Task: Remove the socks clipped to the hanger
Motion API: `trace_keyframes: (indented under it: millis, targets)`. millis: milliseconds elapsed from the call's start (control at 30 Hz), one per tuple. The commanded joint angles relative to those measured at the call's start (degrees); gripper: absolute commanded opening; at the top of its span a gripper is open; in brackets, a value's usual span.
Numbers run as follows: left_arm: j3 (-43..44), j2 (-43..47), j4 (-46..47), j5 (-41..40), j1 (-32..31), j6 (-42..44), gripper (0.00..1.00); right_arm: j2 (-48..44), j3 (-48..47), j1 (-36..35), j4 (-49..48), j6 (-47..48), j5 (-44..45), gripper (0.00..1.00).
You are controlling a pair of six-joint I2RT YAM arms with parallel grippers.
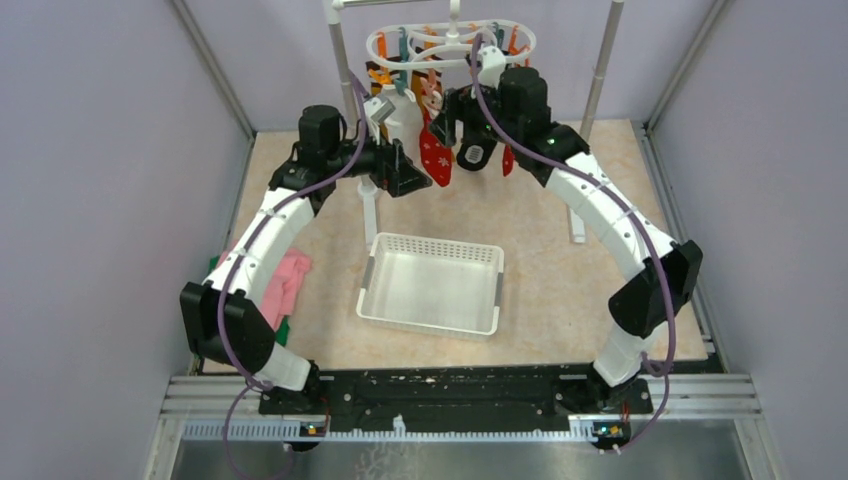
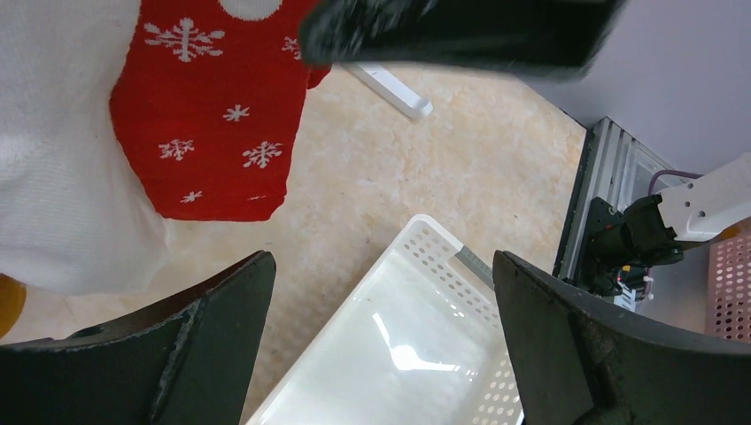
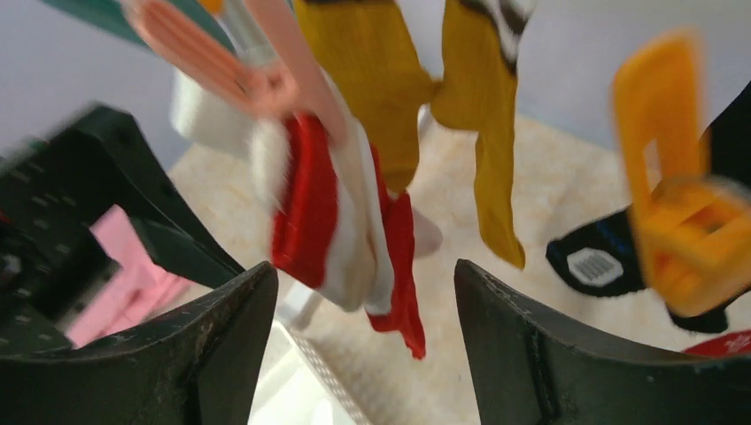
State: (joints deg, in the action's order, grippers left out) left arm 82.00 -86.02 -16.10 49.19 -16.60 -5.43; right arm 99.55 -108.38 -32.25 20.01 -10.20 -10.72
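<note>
Held released and empty, right gripper [image 3: 359, 274] gaping at the red-and-white sock [image 3: 305, 204] just ahead, clipped to the hanger [image 1: 450, 45] above, presumably lining up a pull; left gripper [image 2: 383, 261] likewise wide.

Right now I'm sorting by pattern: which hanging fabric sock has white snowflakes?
The red fabric sock beside the plain white fabric sock, close to the open left gripper; no other sock shows snowflakes.
</note>
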Motion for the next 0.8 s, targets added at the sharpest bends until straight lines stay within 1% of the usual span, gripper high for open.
trace_keyframes:
  millis: [0,67,133,167,200,233,267,400,567,667,767]
  targets:
    - [1.42,1.65,3.2,1.93,-0.19,1.26,0.99,-3.81,5.37,-0.07,-3.5,1.06,-1.56,0.69]
    - [1.56,1.61,3.35,2.05,-0.18,1.0,0.99,-2.24,4.65,-0.06,-4.08,0.99,-1.71,0.61]
    - [1.42,1.69,3.63,2.17,-0.1,0.55,0.99,-0.15,3.03,-0.09,-4.06,1.2,-2.26,0.47]
    - [1.22,1.79,3.92,2.26,-0.1,0.25,0.99,0.67,2.47,-0.09,-4.33,1.15,-2.32,0.37]
    - [0.89,1.94,4.21,2.4,-0.08,-0.06,0.99,1.13,2.06,-0.09,-4.57,0.83,-2.29,0.22]
    - [0.49,2.03,4.52,2.49,-0.1,-0.28,0.99,1.25,1.57,-0.08,-4.58,0.54,-2.33,0.1]
    - [0.02,2.08,4.76,2.62,-0.09,-0.36,0.99,1.0,1.31,-0.08,-4.4,0.12,-2.48,0.0]
    - [0.24,1.56,4.72,4.17,-0.1,0.46,0.99,-2.38,2.11,-0.04,-3.45,-2.12,-5.15,0.0]
    - [2.82,0.47,4.86,5.77,1.23,0.83,0.99,-6.49,2.08,0.07,1.76,-4.9,-9.58,0.0]
    - [3.57,-0.07,6.41,10.24,3.08,-1.57,0.99,-8.5,3.37,0.35,3.99,-6.48,-12.27,0.0]
    - [3.5,-0.88,8.44,14.67,5.47,-4.16,0.99,-9.48,4.87,1.52,4.22,-9.65,-17.67,0.0]
